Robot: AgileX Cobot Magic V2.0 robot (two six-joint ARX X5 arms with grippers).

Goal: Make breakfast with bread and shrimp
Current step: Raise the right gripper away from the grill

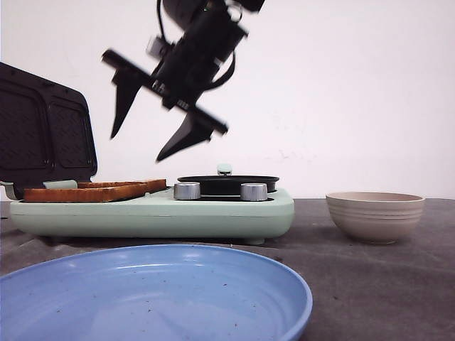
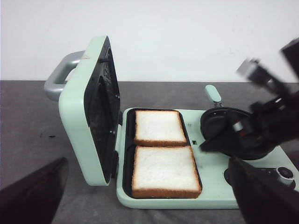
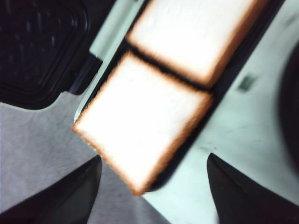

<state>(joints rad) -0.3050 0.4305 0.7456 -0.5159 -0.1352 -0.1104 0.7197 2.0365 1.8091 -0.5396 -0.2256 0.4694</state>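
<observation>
Two bread slices (image 2: pixel 158 126) (image 2: pixel 163 170) lie side by side in the open sandwich maker's dark tray (image 2: pixel 129 154). They show edge-on in the front view (image 1: pixel 92 190) and from above in the right wrist view (image 3: pixel 140 135) (image 3: pixel 201 32). My right gripper (image 1: pixel 140 146) hangs open and empty above the bread, tilted, with its jaws wide over the nearer slice (image 3: pixel 154 158). One of its fingers (image 2: pixel 219 140) shows in the left wrist view. My left gripper (image 2: pixel 147 186) is open and empty, back from the maker's near side. No shrimp is in view.
The mint-green maker (image 1: pixel 156 213) has its lid (image 1: pixel 43 128) standing open at the left and a small black pan (image 1: pixel 227 183) on its right half. A beige bowl (image 1: pixel 375 213) stands at the right, its contents hidden. A blue plate (image 1: pixel 156 298) lies in front.
</observation>
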